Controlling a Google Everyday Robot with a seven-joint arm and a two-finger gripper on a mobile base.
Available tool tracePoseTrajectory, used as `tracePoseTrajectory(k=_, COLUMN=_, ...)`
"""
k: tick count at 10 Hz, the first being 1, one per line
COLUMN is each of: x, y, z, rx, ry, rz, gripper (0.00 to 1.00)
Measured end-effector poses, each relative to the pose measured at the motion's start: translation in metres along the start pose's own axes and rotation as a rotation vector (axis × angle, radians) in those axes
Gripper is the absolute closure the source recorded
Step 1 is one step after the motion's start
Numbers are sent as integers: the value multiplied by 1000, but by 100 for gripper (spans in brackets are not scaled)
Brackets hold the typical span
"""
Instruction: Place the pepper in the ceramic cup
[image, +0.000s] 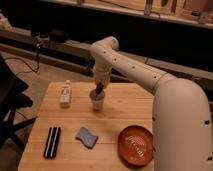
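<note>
Item one, the gripper (99, 84): one only, a little above and left of frame centre, pointing straight down at the end of the single white arm (135, 70) that comes in from the right edge. Its jaws are part open around the pepper (100, 90), one dark red piece at the tip with its long axis near upright. Item two, the ceramic cup (97, 104): one, white and standing upright, directly beneath the jaws, so the relation you need is purely vertical, pepper above and cup mouth below. The pepper's lower end sits at the rim or just inside it; you cannot tell which from here. Judged from that line-up, your coming move needs no sideways correction. Moving outward across the wooden table (125, 107): one small white bottle (65, 94), upright, left of the cup and apart from it; one blue sponge (87, 137) below the cup, toward the lower centre; one black-and-white striped block (52, 141) at lower left, beside the sponge but not touching it; one orange bowl (135, 145) at lower right, well apart from the cup. Off the table, there is one dark chair (10, 100) at the left edge.
</note>
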Motion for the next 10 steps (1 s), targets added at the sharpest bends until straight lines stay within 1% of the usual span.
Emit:
tracePoseTrajectory(k=1, x=-13, y=0, z=0, rx=-2, ry=-15, rz=-19, gripper=39)
tracePoseTrajectory(k=2, x=-27, y=-1, z=1, rx=-4, ry=-29, rz=-35, gripper=46)
tracePoseTrajectory(k=3, x=-42, y=-3, z=3, rx=-7, ry=-46, rz=-52, gripper=56)
tracePoseTrajectory(k=4, x=-51, y=-4, z=5, rx=-11, ry=-57, rz=-62, gripper=69)
tracePoseTrajectory(k=5, x=-52, y=-4, z=6, rx=-14, ry=-61, rz=-63, gripper=81)
tracePoseTrajectory(k=6, x=-51, y=-3, z=7, rx=-23, ry=-61, rz=-61, gripper=89)
tracePoseTrajectory(k=7, x=-46, y=0, z=5, rx=-27, ry=-50, rz=-51, gripper=92)
tracePoseTrajectory(k=8, x=-39, y=3, z=-1, rx=-28, ry=-30, rz=-32, gripper=88)
tracePoseTrajectory(k=9, x=-29, y=7, z=-12, rx=-24, ry=5, rz=-8, gripper=75)
tracePoseTrajectory(k=10, x=-20, y=8, z=-21, rx=-15, ry=34, rz=11, gripper=65)
